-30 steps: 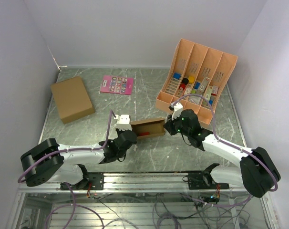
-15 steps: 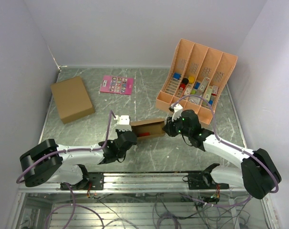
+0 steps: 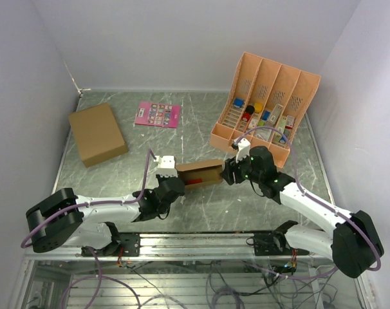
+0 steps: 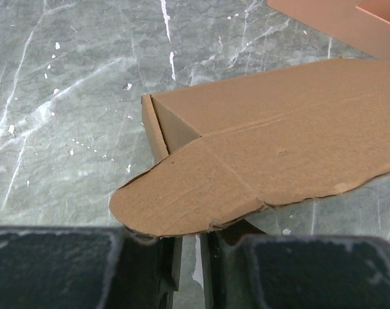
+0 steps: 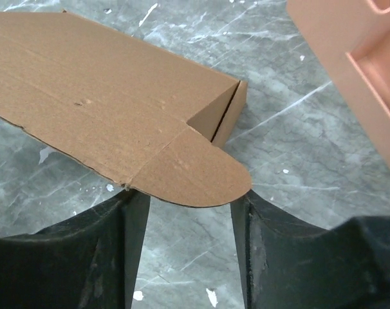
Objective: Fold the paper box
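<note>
Top external view: the paper box point(image 3: 200, 172) lies on the green marbled table point(image 3: 201, 132), an oblong brown carton set crosswise between my two pincers, near the front middle of the surface. My left gripper point(image 3: 174, 177) sits at the carton's left end, and my right gripper point(image 3: 224, 172) at its right end. Each is just beside its end.

Left wrist view: the paper box point(image 4: 291, 122) stretches away to the upper right. Its rounded end flap hangs out over my left gripper point(image 4: 192, 261), the flap's edge lying across the tops of the fingers point(image 4: 66, 270). The jaws stand slightly apart, a narrow slit of table showing between them. I see no cardboard inside that slit, so I record no clamp.

Right wrist view: the paper box point(image 5: 98, 84) runs off to the upper left. Its rounded tab reaches toward my right gripper point(image 5: 185, 222) and sits centred over the gap. The jaws are spread wide, one on either side of the tab. Whether they touch it cannot be determined.

Also noted: a peach-coloured slotted organiser point(image 3: 267, 103) just behind the right gripper, a larger flat cardboard box point(image 3: 97, 133) at the far left, and a pink card point(image 3: 157, 114) beside it, all well apart from the carton.
</note>
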